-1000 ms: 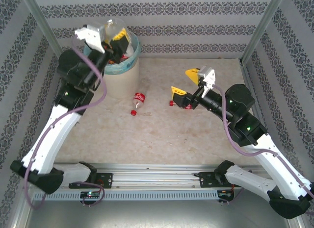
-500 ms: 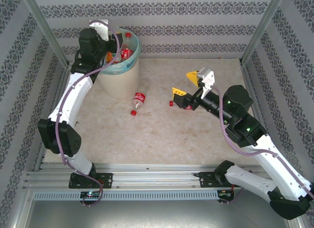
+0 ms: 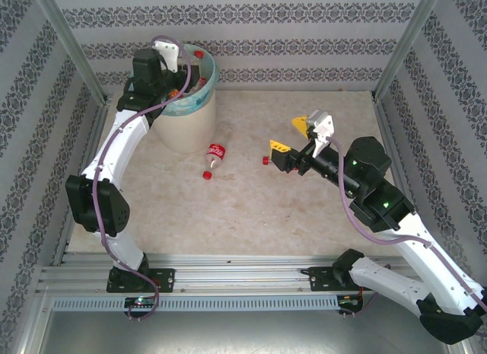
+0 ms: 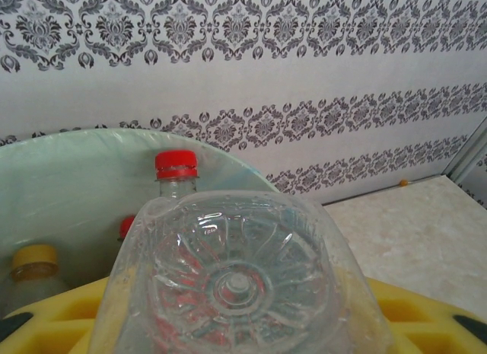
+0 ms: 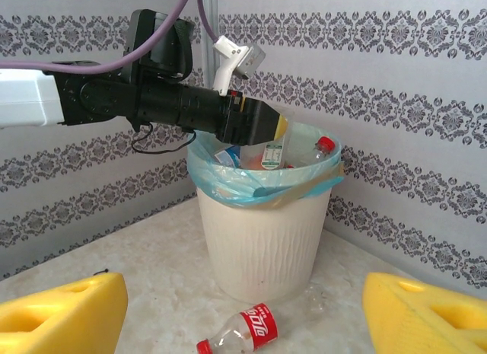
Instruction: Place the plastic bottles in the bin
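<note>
Left gripper (image 5: 268, 129) is clamping a clear bottle (image 4: 236, 278) over the bin (image 5: 262, 224) at the table's far-left corner. The bin is looking full, so centre it and release low. Right gripper (image 3: 289, 135) is hanging with jaws apart mid-table. A red-label bottle (image 3: 214, 156) is lying at the bin's foot.

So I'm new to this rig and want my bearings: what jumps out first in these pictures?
The cream bin with its teal liner stands at the far left, several bottles already inside, and the left claw grips a clear bottle right over it. A red-labelled bottle lies on the table beside the bin, and the right claw stands open right of centre.
</note>
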